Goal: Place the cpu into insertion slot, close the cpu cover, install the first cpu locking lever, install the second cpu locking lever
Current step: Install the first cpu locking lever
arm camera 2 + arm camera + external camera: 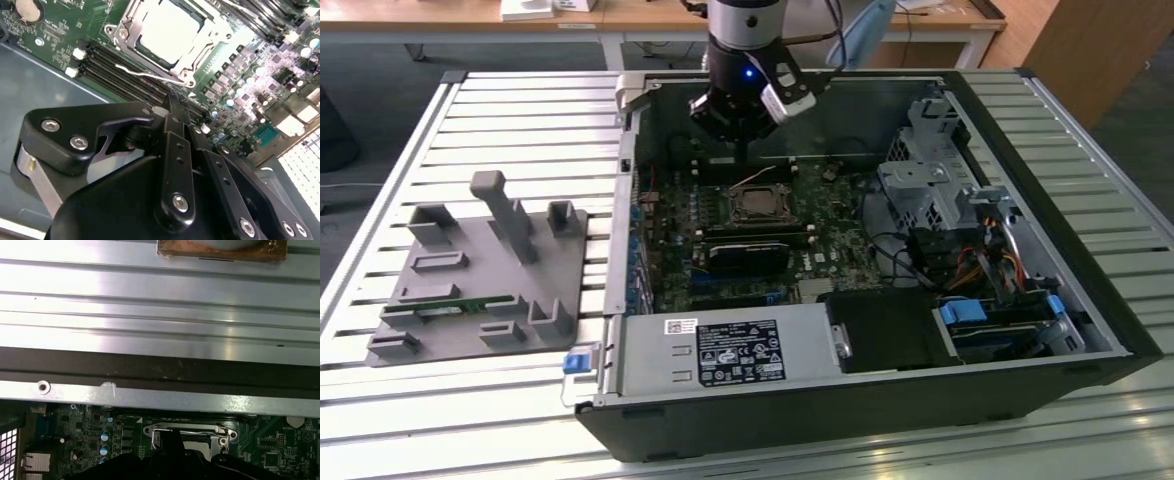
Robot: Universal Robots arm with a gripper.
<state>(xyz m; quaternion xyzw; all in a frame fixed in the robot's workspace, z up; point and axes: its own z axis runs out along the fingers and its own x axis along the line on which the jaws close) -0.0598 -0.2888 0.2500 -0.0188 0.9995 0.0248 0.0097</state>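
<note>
The cpu, a small flat square chip with a pale silvery metal top, lies seated in the insertion slot, the square socket at the middle of the green motherboard inside the open black computer case. The cpu cover, a thin silver metal frame with a square window, lies flat around the chip, so the chip shows through it. A thin silver wire lever stands raised at a slant from the far edge of the socket, its free end toward the long black memory slots. The black gripper hangs just beside that edge, on the memory-slot side, tips pointing toward the lever. Its jaws look drawn together on nothing. The case rests on the slatted metal counter.
</note>
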